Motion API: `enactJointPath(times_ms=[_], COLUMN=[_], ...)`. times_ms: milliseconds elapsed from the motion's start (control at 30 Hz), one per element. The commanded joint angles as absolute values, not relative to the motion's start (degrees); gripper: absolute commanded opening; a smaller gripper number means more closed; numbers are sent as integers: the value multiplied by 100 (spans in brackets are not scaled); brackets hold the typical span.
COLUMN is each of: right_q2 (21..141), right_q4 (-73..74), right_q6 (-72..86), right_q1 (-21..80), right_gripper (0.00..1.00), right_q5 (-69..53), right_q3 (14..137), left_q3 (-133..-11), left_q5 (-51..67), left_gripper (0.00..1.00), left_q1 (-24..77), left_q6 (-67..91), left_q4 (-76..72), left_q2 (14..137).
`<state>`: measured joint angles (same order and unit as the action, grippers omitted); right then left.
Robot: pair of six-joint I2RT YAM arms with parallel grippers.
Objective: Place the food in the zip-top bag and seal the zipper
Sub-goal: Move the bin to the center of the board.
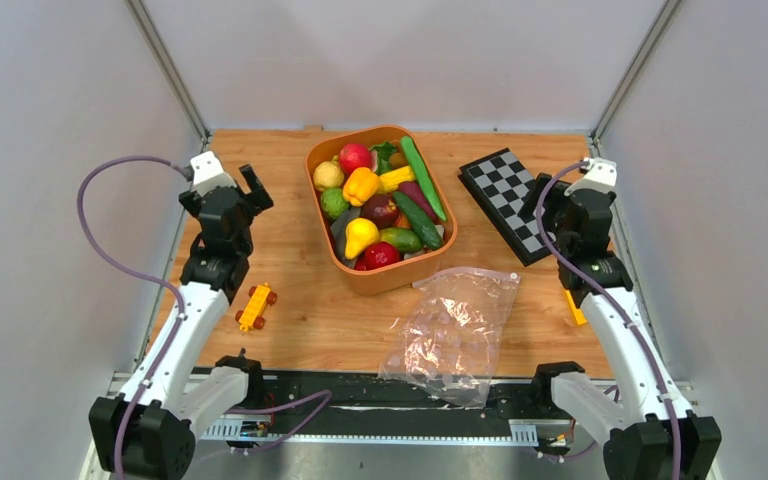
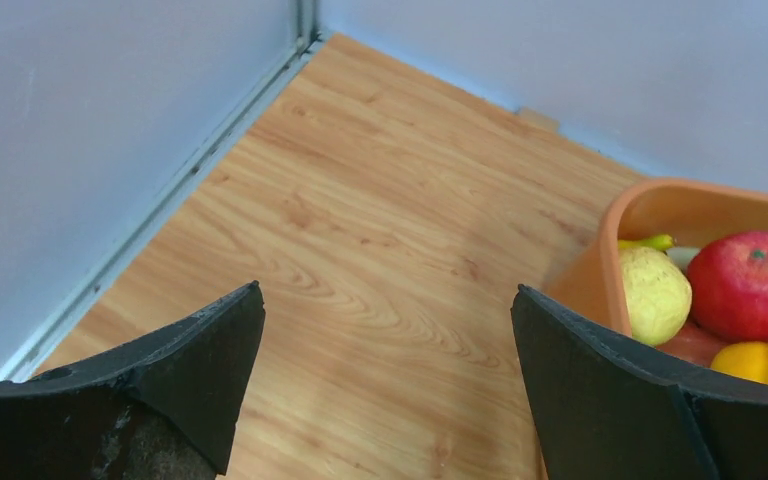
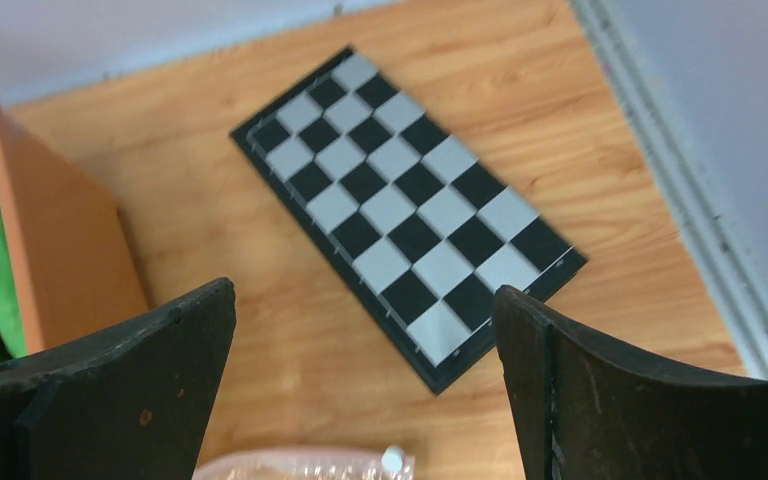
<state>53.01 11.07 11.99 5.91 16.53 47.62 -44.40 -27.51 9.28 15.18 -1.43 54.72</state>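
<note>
On the near worktop (image 1: 300,320) lies the zip-top bag (image 1: 455,330). The food (image 1: 380,205) fills the orange tub (image 1: 400,278) just on its far side. The left fingers (image 2: 190,360) and right fingers (image 3: 610,380) spread wide, holding nothing. Packing looks not begun; next, grab a fruit.

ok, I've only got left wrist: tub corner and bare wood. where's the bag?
Observer: The zip-top bag lies flat at the near edge of the table, on the near side of the orange tub, right of centre.
Operator: Anything in it?
Observer: Looks empty; the food is all piled in the tub.
Operator: And the other arm?
Observer: The right gripper hangs open over the checkerboard, holding nothing.
</note>
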Motion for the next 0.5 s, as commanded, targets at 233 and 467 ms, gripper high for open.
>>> enactJointPath(times_ms=[233,467], right_q2=[6697,7790], right_q4=[1873,1709], right_q6=[1153,640], right_q1=[582,925], right_gripper=[100,100], right_q5=[-1706,-2768], right_q3=[5077,5586], left_q3=[-4795,-4746], left_q5=[-1231,278], left_gripper=[100,100], left_q1=[914,914], left_q6=[2481,2216], left_q4=[821,856], left_q2=[4704,4150])
